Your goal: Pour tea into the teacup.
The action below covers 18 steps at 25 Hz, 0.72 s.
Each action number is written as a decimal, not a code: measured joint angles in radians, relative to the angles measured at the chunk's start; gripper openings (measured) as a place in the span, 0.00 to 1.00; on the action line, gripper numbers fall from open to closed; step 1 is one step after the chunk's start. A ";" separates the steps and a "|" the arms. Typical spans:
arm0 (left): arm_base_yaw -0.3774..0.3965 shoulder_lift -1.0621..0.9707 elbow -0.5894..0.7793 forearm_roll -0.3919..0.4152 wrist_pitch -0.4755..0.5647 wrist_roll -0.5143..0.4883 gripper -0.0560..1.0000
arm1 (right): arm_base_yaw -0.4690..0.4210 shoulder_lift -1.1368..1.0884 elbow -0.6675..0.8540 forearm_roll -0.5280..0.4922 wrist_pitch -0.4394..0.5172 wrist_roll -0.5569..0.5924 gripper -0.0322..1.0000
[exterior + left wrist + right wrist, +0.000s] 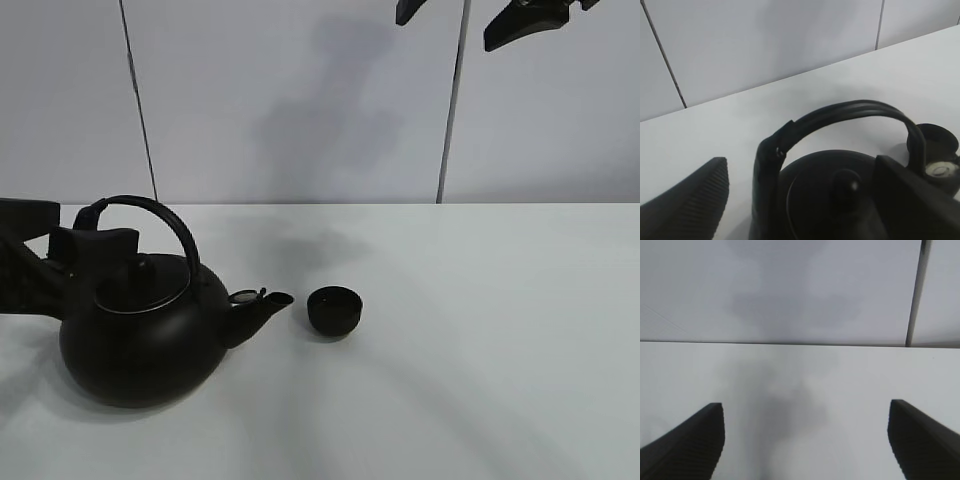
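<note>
One kettle (pixel 140 340) and one teacup (pixel 334 310) are sitting on the tabletop (pixel 480 330); both hands, left hand (pixel 805 200) and right hand (pixel 805 440), are gaping, holding nothing.

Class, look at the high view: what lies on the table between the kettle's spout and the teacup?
Nothing: in the exterior high view only bare table separates the kettle's spout from the teacup.

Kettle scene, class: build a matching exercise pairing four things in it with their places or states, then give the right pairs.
Things:
1. kettle
2. teacup
3. left claw
4. right claw

Places or states:
A. open, nothing between its fingers
B. just beyond the spout
C. at the arched handle
D. on the table's left part

Pairs: 1-D, 2-B, 3-C, 4-A
</note>
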 joint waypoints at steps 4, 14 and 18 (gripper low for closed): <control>0.000 -0.046 0.004 0.003 0.000 0.000 0.59 | 0.000 0.000 0.000 0.000 0.000 0.000 0.63; 0.000 -0.275 0.001 0.011 0.186 -0.062 0.59 | 0.000 0.000 0.000 0.000 0.000 0.000 0.63; 0.000 -0.387 -0.060 0.038 0.423 -0.143 0.59 | 0.000 0.000 0.000 0.000 0.000 0.000 0.63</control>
